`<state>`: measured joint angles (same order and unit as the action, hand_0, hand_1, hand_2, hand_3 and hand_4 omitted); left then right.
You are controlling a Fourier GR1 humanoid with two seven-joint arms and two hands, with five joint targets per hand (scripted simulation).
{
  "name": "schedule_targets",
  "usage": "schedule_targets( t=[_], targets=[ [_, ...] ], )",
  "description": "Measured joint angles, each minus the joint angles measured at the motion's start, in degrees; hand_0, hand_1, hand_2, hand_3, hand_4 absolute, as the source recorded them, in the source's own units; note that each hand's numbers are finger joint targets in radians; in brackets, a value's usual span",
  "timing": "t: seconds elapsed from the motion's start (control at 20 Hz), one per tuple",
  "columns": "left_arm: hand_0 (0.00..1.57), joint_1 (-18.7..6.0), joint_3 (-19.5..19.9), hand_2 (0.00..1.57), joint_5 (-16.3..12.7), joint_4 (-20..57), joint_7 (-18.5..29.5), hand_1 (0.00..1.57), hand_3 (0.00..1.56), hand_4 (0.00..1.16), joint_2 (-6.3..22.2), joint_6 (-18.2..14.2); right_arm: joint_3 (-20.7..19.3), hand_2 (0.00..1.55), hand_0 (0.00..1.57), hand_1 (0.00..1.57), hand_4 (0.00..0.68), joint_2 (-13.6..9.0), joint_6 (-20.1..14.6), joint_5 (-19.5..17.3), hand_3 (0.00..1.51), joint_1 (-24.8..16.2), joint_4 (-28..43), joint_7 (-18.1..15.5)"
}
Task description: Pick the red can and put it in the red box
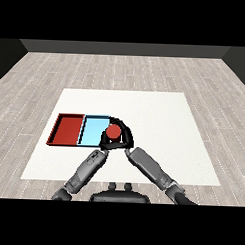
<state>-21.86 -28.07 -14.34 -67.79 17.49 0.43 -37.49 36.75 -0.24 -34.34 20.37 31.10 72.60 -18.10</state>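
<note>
Right hand [123, 137] is curled round the red can [112, 131], but I'd say pickup isn't done. The can sits at the light blue tray's [91, 131] right edge. Left hand [105, 143] is right beside it, fingers unclear. Red tray [61, 137] still has no can in it.

A white desk [159, 141] stands on a floor [121, 72] of pale grey wooden planks, and a dark grey wall [125, 48] runs along the far end.
</note>
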Motion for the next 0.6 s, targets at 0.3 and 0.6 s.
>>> schedule_targets(
  t=[0.3,0.6],
  targets=[
    [1.57,0.4,0.7,1.57,0.4,0.8,0.4,1.57,1.51,1.15,-0.1,0.5,-1.7,0.00,0.00,0.00,0.000,0.0,2.0,-2.1,0.00,-2.6,1.2,-0.2],
    [1.57,1.1,1.4,1.57,-0.2,0.9,0.3,1.57,1.49,1.14,-0.3,0.9,-6.6,0.00,0.00,0.00,0.000,-2.1,2.3,-4.9,0.00,-3.3,8.3,4.5]
  ],
)
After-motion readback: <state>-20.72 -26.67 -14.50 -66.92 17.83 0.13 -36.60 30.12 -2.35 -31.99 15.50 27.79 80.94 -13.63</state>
